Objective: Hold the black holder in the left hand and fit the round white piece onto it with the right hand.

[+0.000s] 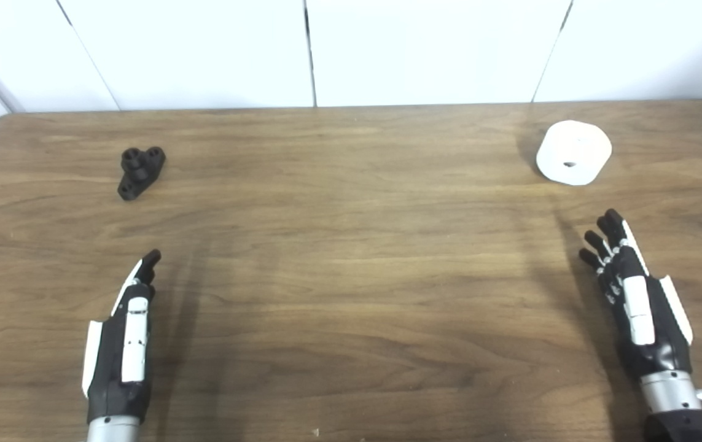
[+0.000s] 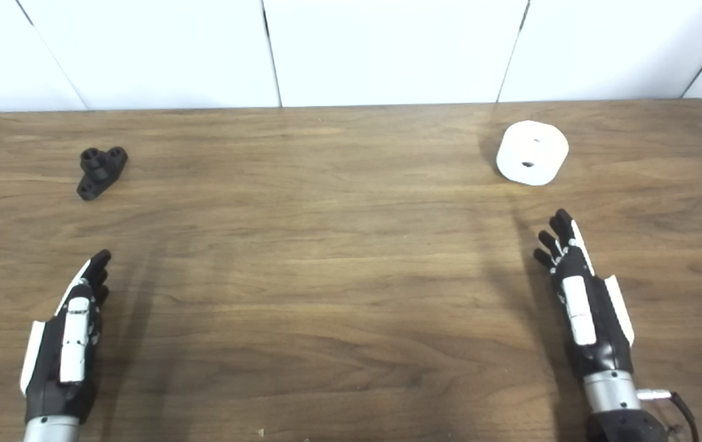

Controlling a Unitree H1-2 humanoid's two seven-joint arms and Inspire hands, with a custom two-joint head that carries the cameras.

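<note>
The black holder (image 1: 140,172) lies on the wooden table (image 1: 351,264) at the far left, a small part with round sockets. The round white piece (image 1: 573,153), a thick disc with a small centre hole, rests at the far right. My left hand (image 1: 126,334) hovers near the front left, fingers stretched forward, holding nothing, well short of the holder. My right hand (image 1: 633,294) is at the front right with fingers straight and apart, empty, a short way in front of the white piece.
White wall panels (image 1: 351,49) stand behind the table's far edge. The table's rounded far corners show at left and right. Nothing else lies on the wood between the two hands.
</note>
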